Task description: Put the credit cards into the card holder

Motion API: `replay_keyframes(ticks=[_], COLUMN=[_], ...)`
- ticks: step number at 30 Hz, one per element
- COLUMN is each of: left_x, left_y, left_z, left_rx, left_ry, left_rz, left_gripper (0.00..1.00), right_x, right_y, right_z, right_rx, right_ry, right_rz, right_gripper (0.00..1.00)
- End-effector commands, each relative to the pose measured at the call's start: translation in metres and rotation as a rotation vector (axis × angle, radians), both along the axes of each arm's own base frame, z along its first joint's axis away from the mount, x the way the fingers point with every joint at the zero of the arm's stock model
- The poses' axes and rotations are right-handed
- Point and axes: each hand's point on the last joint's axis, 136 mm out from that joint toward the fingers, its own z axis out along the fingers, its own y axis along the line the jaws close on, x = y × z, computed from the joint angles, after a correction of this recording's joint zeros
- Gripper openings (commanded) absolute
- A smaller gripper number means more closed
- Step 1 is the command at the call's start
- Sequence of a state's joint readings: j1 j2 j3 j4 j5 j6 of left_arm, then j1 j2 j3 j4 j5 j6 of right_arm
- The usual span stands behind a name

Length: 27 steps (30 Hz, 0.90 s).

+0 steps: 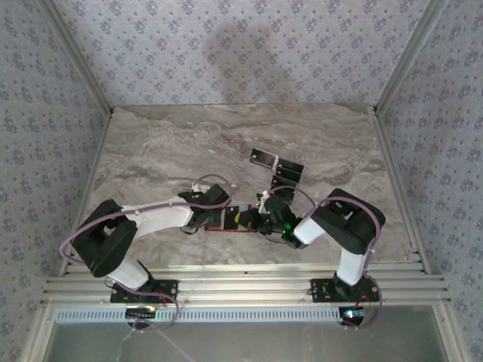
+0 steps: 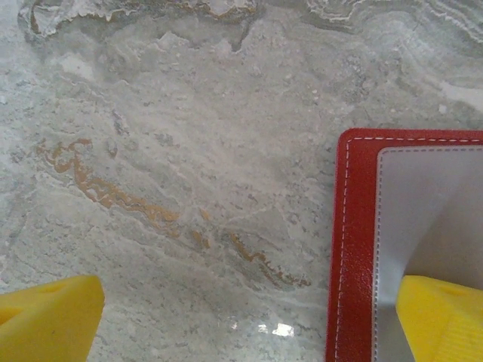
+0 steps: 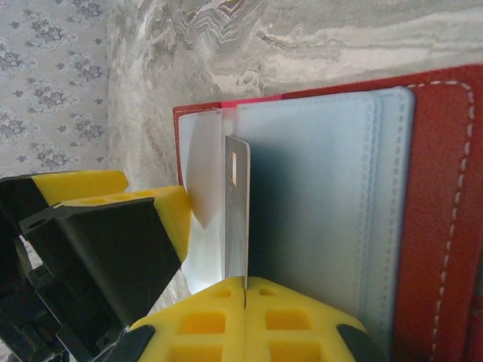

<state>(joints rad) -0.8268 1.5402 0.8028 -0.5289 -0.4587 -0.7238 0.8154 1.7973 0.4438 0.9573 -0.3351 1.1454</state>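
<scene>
1. My left gripper [image 2: 245, 324] stands wide, one finger [image 2: 441, 317] resting on the open red card holder [image 2: 351, 249].
2. The holder lies near-centre on the table [image 1: 151, 151], between my arms.
3. My right gripper [image 3: 245, 294] pinches a credit card [image 3: 236, 219] edge-on at its clear pocket [image 3: 317, 211].
4. Spare cards [image 1: 289, 172] lie beyond.

Grey marbled table [image 1: 151, 143], open red card holder [image 2: 355, 249] near front, dark credit cards [image 1: 289, 172] farther back
</scene>
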Motion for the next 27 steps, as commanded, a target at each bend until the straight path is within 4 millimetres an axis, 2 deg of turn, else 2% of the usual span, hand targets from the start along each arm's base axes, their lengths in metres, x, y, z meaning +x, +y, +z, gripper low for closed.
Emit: replay_keyframes(ticks=[1,7,18,27], left_x=[-0.004,0.004,0.003,0.003], left_y=[0.018,0.02,0.015,0.013], left_z=[0.002,0.012,0.002,0.001], left_rx=[0.1,0.091,0.034,0.005], left_ry=[0.019,0.001,-0.018,-0.034], left_rz=[0.01,0.016,-0.014,-0.014], left_gripper=[1.0,1.0,1.0,1.0], right_x=[-0.005,-0.004,-0.004,-0.003], right_y=[-0.005,-0.008,-0.008,-0.01], right_z=[-0.019,-0.021,-0.026,-0.029], right_rx=[-0.042,-0.049,-0.051,-0.054], right_ry=[0.057,0.065,0.088,0.098], right_rz=[0.005,-0.002,0.003,-0.004], right_gripper=[0.0,0.0,0.0,0.0])
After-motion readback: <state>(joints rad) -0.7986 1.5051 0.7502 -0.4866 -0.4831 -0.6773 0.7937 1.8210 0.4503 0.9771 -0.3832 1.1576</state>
